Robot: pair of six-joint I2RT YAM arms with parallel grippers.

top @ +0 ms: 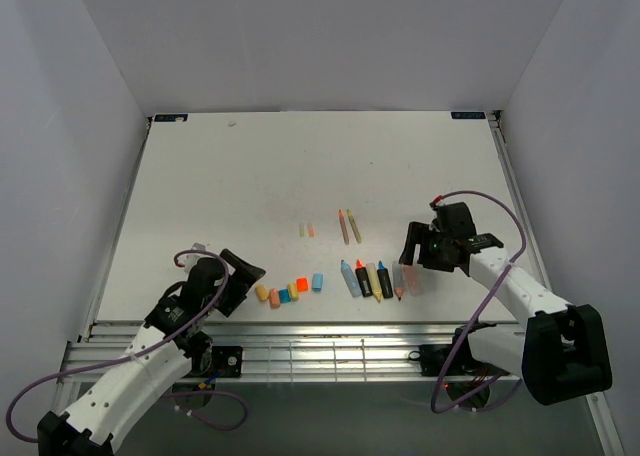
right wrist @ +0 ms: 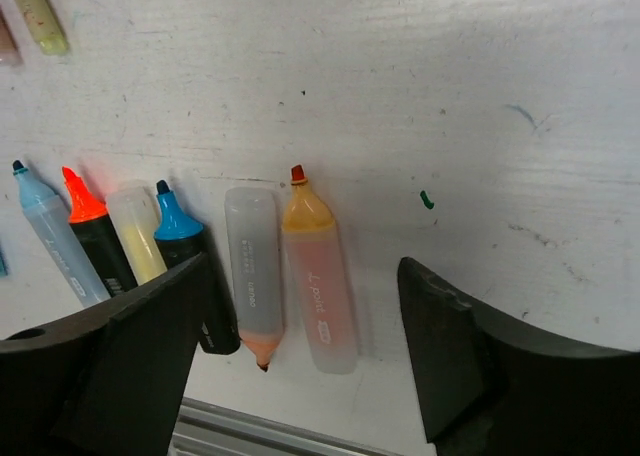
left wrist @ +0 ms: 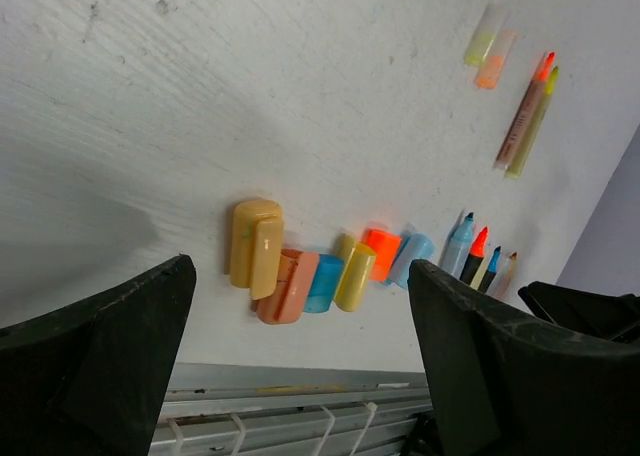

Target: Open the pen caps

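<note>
Left arm [top: 120,376]: white moulded link shells joined by black joint housings.
Right arm [top: 515,288]: white shells of like form, with rounded edges.
Base housing [top: 565,354]: bulky black block with rounded corners, at the right arm's foot.
Left gripper [top: 245,288]: black body on the wrist.
Right gripper [top: 432,256]: black, angular body.
Fingers [left wrist: 90,366]: matt black, broad and wedge-shaped in both wrist views, edges faintly scuffed pale.
Cables [top: 60,391]: purple, round, running in loose loops along each arm.

You see the left gripper [left wrist: 300,272] spread wide above the white table [left wrist: 300,96], with the pen caps [left wrist: 256,246] lying in a row between its jaws.
</note>
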